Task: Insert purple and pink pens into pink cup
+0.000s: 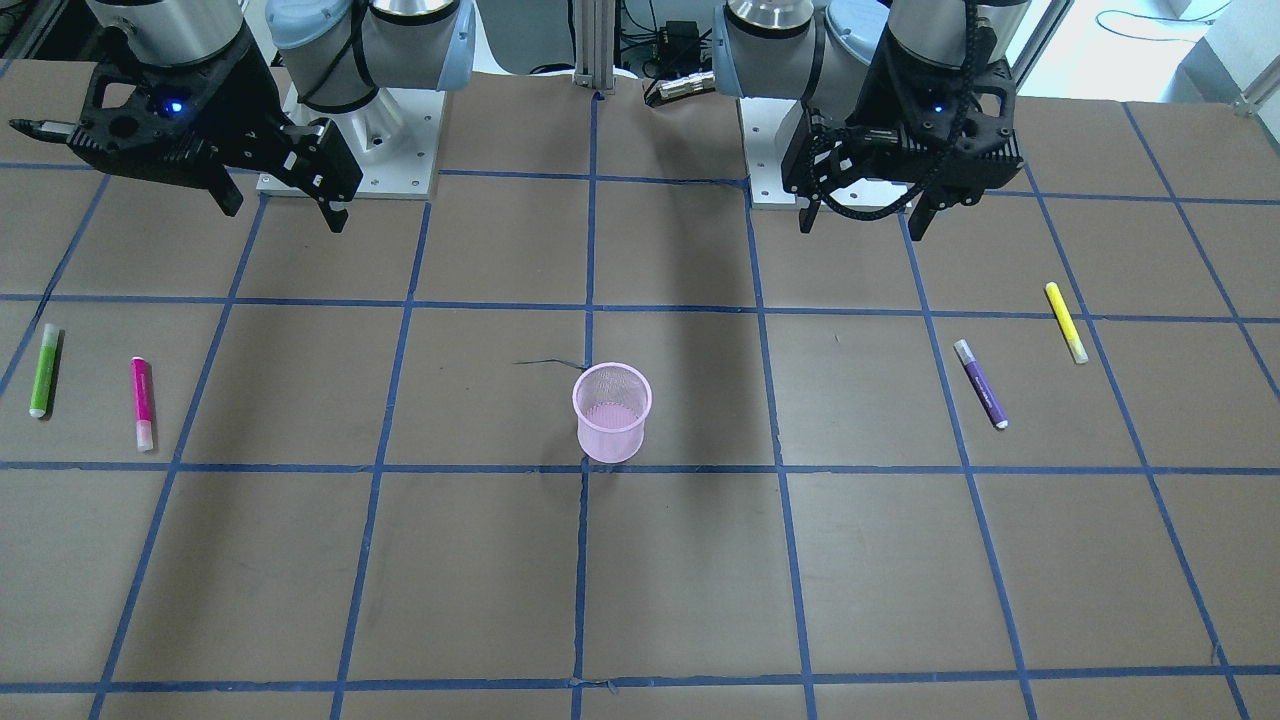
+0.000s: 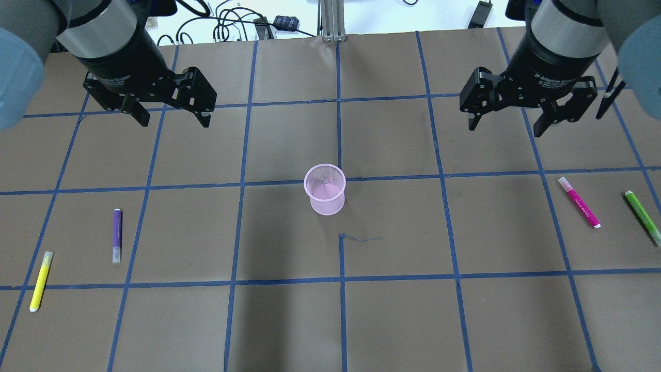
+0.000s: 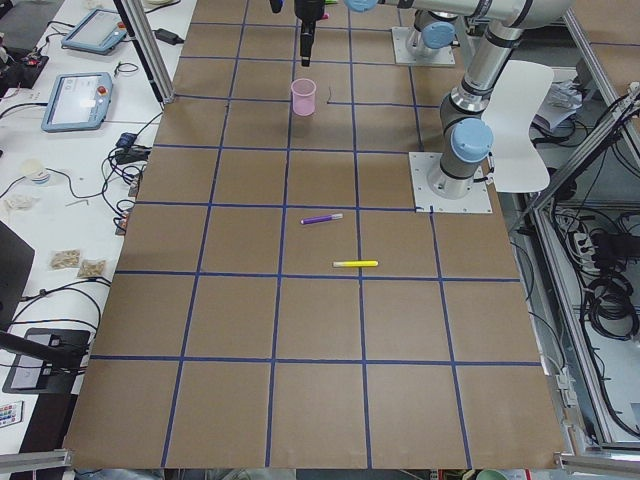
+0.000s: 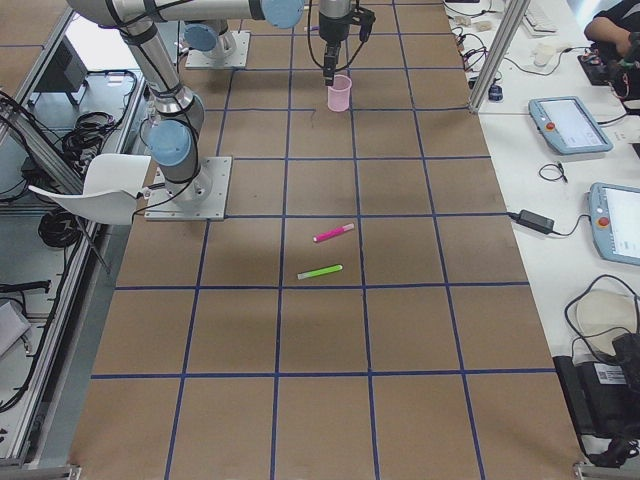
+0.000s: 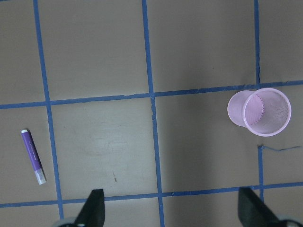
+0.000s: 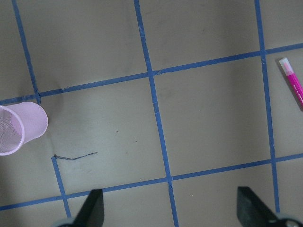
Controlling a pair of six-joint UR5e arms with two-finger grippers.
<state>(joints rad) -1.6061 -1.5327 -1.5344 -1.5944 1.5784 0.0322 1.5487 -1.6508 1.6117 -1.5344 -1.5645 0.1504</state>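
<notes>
The pink mesh cup [image 2: 325, 189] stands upright and empty at the table's middle; it also shows in the front view [image 1: 611, 412] and both wrist views [image 5: 259, 112] [image 6: 19, 127]. The purple pen [image 2: 117, 235] lies flat on the robot's left side, also seen in the front view [image 1: 980, 384] and left wrist view [image 5: 33, 156]. The pink pen [image 2: 582, 202] lies flat on the robot's right side, also in the front view [image 1: 141, 403] and right wrist view [image 6: 294, 88]. My left gripper [image 2: 170, 116] is open and empty, high above the table. My right gripper [image 2: 505, 125] is open and empty too.
A yellow pen [image 2: 40, 280] lies left of the purple pen. A green pen [image 2: 642, 216] lies right of the pink pen. Blue tape lines grid the brown table. The two arm bases [image 1: 350, 150] stand at the robot's edge.
</notes>
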